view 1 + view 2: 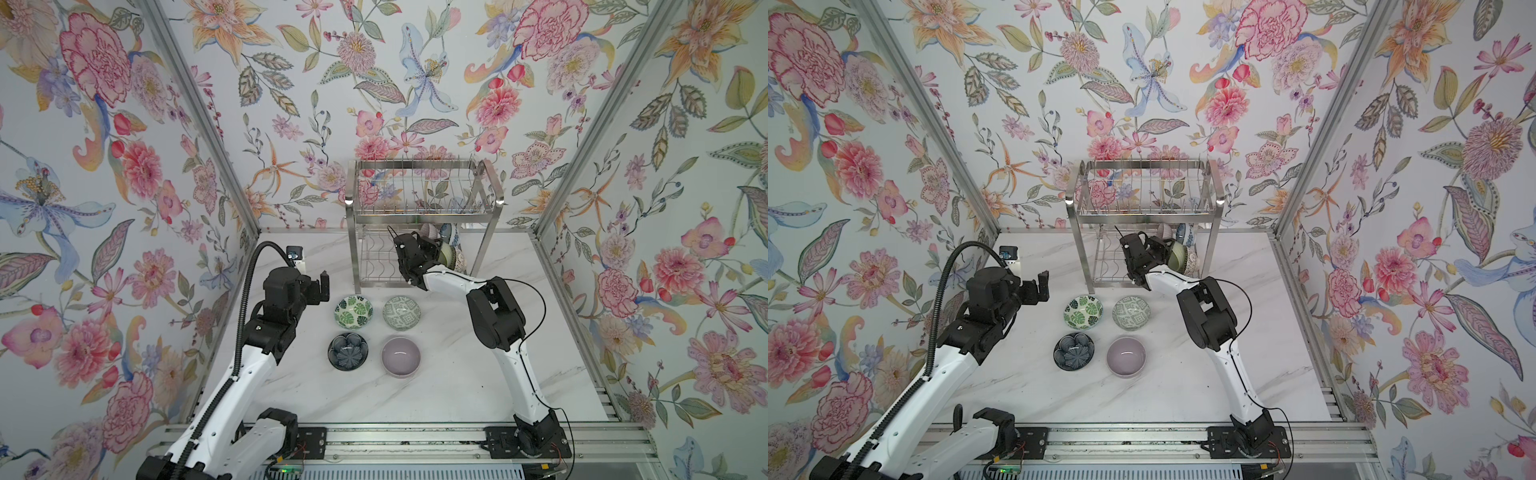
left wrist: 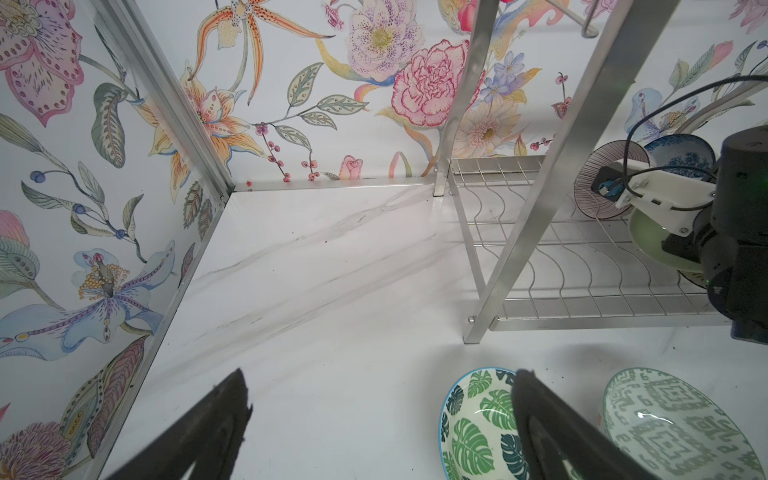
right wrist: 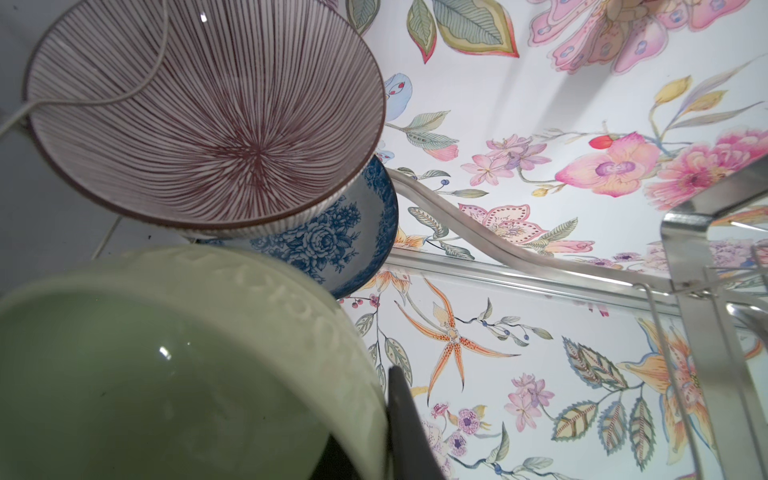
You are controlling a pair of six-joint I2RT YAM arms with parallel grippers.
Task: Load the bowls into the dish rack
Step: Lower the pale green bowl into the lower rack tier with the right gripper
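The green bowl [image 3: 166, 374] stood on edge at the right end of the dish rack's [image 1: 419, 212] wavy-wire lower shelf [image 1: 374, 257], its mouth turned toward the shelf's bare left part. The right gripper [image 1: 436, 251] reached in under the upper tier and was pinched on the bowl's rim, one dark finger [image 3: 401, 415] lying against the outside wall.

Behind the green bowl, deeper in the rack, the ribbed bowl [image 3: 208, 124] also stood on edge with its mouth facing the same way, and the blue floral bowl [image 3: 332, 245] leaned just behind it. In both top views a brown lattice bowl [image 1: 460, 262] showed just right of the green one, at the shelf's end.

Four more bowls sat upright, mouths up, in a square on the marble-look bench [image 1: 457, 395] in front of the rack. These were the leaf-print bowl [image 1: 353, 311] and the geometric bowl [image 1: 401, 312] nearer the rack, with the dark flower bowl [image 1: 348, 351] and the lilac bowl [image 1: 401, 356] nearer the arm bases. None of the four touched another.

The left gripper [image 2: 382, 374] hung above the bench just left of the leaf-print bowl, its jaws spread wide and holding nothing.

Flowered wallpaper [image 1: 124, 166] covered the walls around the bench.
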